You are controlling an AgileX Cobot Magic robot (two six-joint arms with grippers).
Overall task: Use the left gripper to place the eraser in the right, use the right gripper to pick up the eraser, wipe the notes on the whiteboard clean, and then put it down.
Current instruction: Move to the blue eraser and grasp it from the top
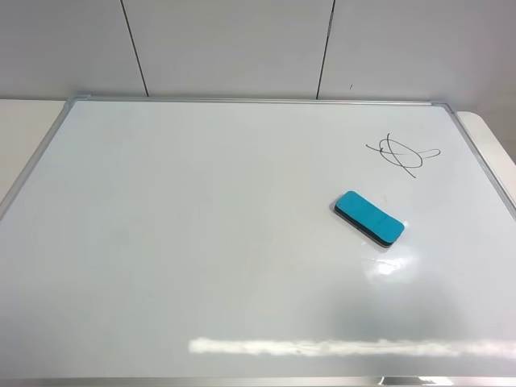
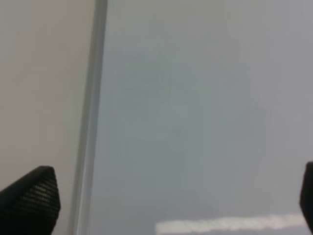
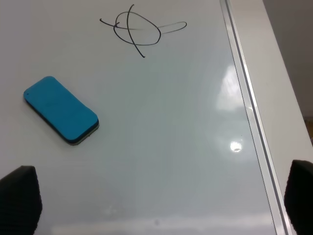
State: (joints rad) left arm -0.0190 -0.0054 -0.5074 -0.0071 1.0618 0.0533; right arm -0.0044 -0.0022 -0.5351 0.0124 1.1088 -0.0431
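The turquoise eraser [image 1: 368, 218] lies flat on the whiteboard [image 1: 201, 242], right of the middle, its dark base down. The black scribbled notes [image 1: 401, 153] sit on the board beyond it, toward the far right corner. Neither arm shows in the exterior high view. In the right wrist view the eraser [image 3: 61, 109] and notes [image 3: 139, 30] lie ahead of my right gripper [image 3: 161, 205], which is open and empty, its fingertips [image 3: 19, 198] spread wide. My left gripper [image 2: 166, 200] is open and empty above the board's left frame edge [image 2: 90, 117].
The silver frame runs along the board's right edge [image 1: 484, 165] and shows in the right wrist view [image 3: 249, 117]. A cream table surface [image 1: 24, 129] lies left of the board. A white panelled wall [image 1: 242, 48] stands behind.
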